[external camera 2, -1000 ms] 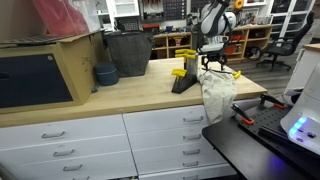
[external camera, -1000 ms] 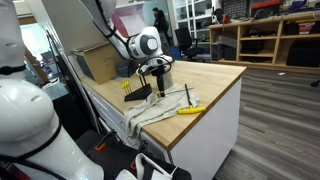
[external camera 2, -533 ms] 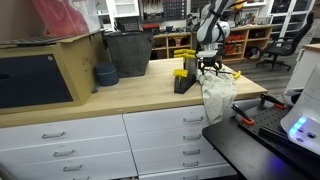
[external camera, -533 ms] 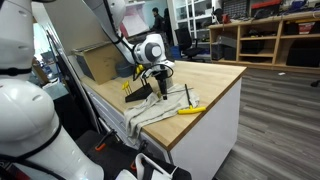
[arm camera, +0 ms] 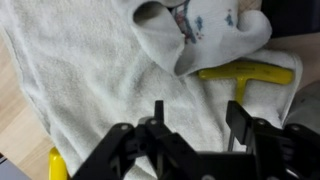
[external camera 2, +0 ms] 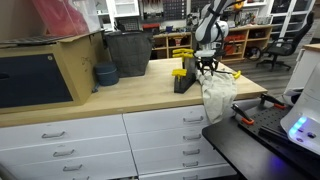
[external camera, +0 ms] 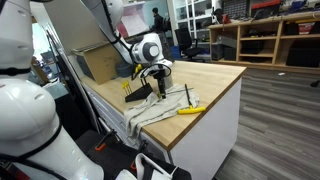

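My gripper [arm camera: 196, 118] is open and empty, hovering just above a crumpled off-white towel [arm camera: 110, 85]. In both exterior views the gripper [external camera: 155, 80] [external camera 2: 207, 68] hangs over the towel [external camera: 160, 108] [external camera 2: 215, 92], which drapes over the wooden countertop's edge. A yellow T-handle tool [arm camera: 245, 74] lies on the towel to the right of my jaws; it also shows in an exterior view [external camera: 191, 109]. A black holder with yellow-handled tools [external camera: 135, 90] [external camera 2: 182, 78] stands beside the towel.
A wooden countertop [external camera 2: 130, 92] on white drawers holds a dark bin [external camera 2: 127, 52], a blue canister [external camera 2: 105, 74] and a large box [external camera 2: 45, 70]. Shelving and an office chair [external camera 2: 285, 45] stand behind. A white robot body [external camera: 30, 125] fills the near foreground.
Over the last second the gripper moved sideways and a little lower over the towel, toward the black tool holder. It has barely moved in the last half second.
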Tool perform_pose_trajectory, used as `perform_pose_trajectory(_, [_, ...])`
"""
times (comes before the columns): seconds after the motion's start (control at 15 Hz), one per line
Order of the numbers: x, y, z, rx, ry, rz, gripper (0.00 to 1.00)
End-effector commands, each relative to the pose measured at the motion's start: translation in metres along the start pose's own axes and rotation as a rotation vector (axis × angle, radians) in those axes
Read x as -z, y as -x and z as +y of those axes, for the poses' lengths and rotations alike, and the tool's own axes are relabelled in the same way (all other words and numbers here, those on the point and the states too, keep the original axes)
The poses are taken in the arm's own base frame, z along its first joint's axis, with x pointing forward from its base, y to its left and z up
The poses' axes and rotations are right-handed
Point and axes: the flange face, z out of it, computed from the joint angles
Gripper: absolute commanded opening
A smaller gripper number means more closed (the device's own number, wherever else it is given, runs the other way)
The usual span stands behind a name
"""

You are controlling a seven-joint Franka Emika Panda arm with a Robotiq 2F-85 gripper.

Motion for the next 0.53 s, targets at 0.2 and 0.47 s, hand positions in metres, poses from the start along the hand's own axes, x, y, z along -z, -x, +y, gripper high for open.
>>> perform_pose_trajectory(0.2, [0.0054,0.0157,-0.0024,0.022,-0.062,0.059,0.44])
perform_pose_trajectory(0.47, [0.0046,0.0213,0.0003,0.044,-0.097,0.094,0.12])
